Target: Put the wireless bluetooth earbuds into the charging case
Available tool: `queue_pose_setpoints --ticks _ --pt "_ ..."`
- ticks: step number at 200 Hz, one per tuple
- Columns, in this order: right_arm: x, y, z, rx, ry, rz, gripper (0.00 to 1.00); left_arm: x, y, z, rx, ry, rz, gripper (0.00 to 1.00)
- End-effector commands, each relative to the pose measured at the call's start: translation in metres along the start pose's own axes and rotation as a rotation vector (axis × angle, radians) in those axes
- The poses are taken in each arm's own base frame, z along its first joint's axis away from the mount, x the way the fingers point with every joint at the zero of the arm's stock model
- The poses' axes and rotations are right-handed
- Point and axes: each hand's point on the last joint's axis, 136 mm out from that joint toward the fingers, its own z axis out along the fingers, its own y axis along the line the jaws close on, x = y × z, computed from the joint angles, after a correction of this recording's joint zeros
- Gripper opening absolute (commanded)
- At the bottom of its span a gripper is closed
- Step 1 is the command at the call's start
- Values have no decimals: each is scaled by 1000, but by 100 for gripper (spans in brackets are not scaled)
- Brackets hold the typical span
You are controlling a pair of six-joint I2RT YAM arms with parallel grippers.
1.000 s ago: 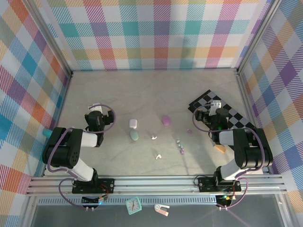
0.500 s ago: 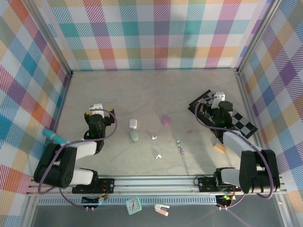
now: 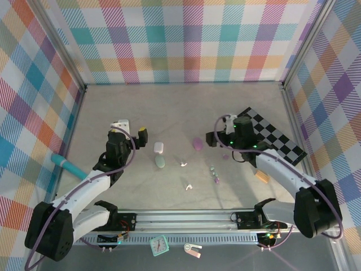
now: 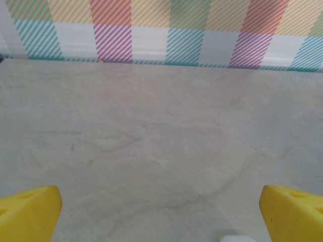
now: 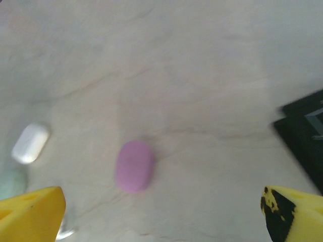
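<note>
**Both tools empty above the bench: risks before the first pick**

Left tool [image 3: 131, 127]: fingers wide apart with nothing between them. It hangs over bare bench [image 3: 169, 107], left of the cases. Right tool [image 3: 220, 131]: fingers also spread and empty, just right of the purple case [image 3: 197, 143].

Risks (judgement):
- The earbuds [image 3: 214, 174] are tiny against such wide fingers. A pinch slightly off-centre would likely flick or roll one across the smooth bench.
- The purple case, white case [image 3: 158, 147] and mint case [image 3: 160, 162] all look shut, so a lid must be raised first. An unbraced case may skid.
- Bud colours need matching to the cases.

Earbuds: loose on the bench, nearer the arms than the cases.
- Two white buds [image 3: 183, 164] lie mid-bench.
- Mint and pale purple ones are clustered to their right.
- One purple bud [image 3: 225, 156] lies apart, near the right tool.

Their orientation is too small to tell.
</note>
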Motion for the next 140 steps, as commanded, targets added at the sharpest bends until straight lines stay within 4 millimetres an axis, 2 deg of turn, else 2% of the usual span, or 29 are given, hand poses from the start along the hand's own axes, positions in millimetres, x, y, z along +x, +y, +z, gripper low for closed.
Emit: queue_pose_setpoints --ticks 1,23,61,78,91,140 --pt "21 13 13 14 133 32 99 -1 -7 -6 34 25 -63 100" --pt "34 23 35 43 221 8 100 2 -7 -7 35 27 -76 100" --pt "56 24 73 127 414 39 97 9 -8 -6 36 43 -82 100" --pt "60 20 88 168 452 70 94 11 -8 -7 34 46 -74 100" --pt "54 18 97 201 470 83 91 11 -8 -9 31 48 -66 100" --pt "61 15 118 271 595 89 83 14 -5 -15 19 52 -35 100"
